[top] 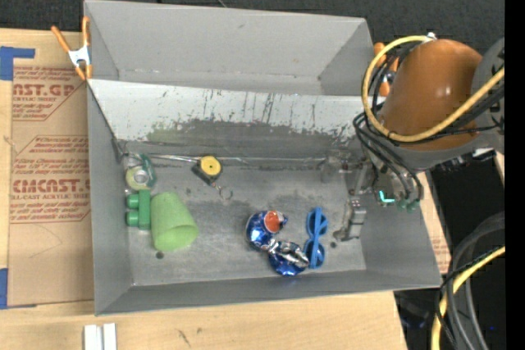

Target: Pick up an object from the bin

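My gripper (349, 227) hangs low at the right end of the bin floor, close to the right wall. Just to its left lies a pair of blue toy glasses (316, 237), standing on edge; the gripper is beside it, not around it. Further left, a crumpled blue and silver wrapper with an orange spot (266, 229) touches a second crumpled blue piece (286, 259) near the front wall.
At the left end lie a light green cup (172, 222) on its side, a green block (137, 209) against it, and a small round silver-green thing (138, 175). A yellow disc (210, 168) sits near the back wall. The arm's orange cover and cables hang over the bin's right rim.
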